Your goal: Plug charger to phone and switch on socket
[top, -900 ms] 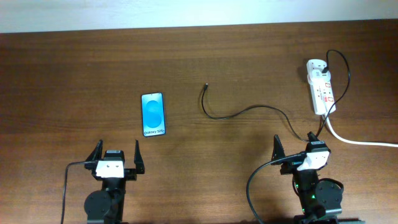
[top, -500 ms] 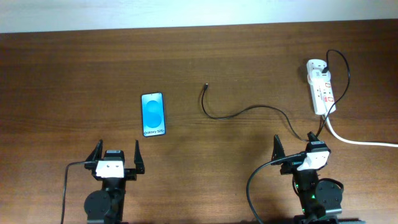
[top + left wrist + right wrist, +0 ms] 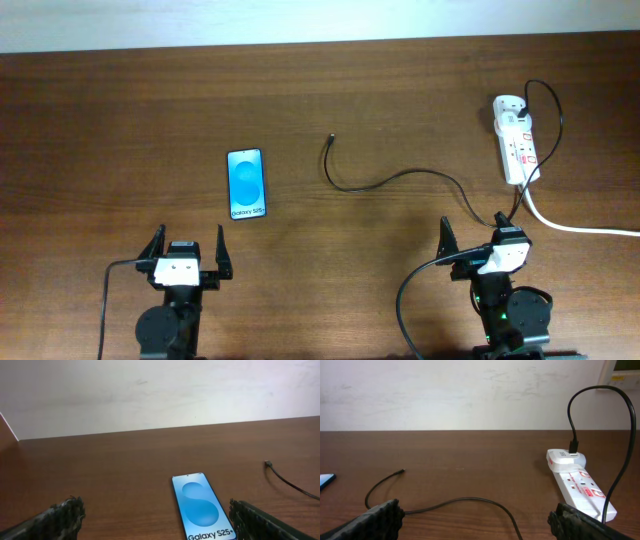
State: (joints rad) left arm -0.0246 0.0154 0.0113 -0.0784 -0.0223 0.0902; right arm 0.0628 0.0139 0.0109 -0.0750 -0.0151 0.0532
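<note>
The left wrist view cuts off the near end of the phone (image 3: 246, 184), and the right wrist view shows only a blue corner of it. The phone lies flat and glossy on the grained brown wooden table (image 3: 110, 110). The thin black charger (image 3: 345, 188) curls to the right of it, plug tip (image 3: 331, 138) apart. Farther right lies the white plastic socket (image 3: 517, 140), its switch positions unreadable. The left gripper (image 3: 188, 245) and the right gripper (image 3: 475, 514) both gape, released, holding nothing.
</note>
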